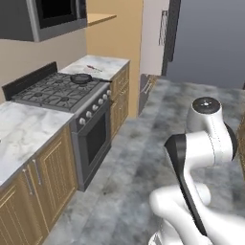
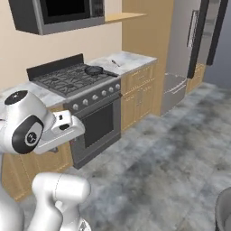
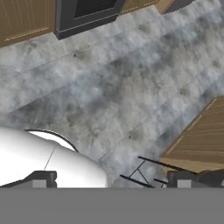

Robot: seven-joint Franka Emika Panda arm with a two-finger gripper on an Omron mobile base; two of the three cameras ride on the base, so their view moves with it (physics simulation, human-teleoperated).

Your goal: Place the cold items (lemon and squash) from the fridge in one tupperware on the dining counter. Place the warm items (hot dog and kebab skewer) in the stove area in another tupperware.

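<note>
Beyond the stove (image 1: 60, 91), on the marble counter (image 1: 107, 63), lies what may be the kebab skewer (image 1: 94, 68). The hand (image 3: 113, 180), fingers apart and empty, faces the floor (image 3: 118, 87); drive closer before reaching.

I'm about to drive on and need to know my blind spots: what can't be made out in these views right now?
- Small reddish item on the marble counter beyond the black gas stove: too small to identify in either base view.
- Steel fridge: its interior can't be seen in the right base view.
- Dark round object: cut off by that view's corner.
</note>
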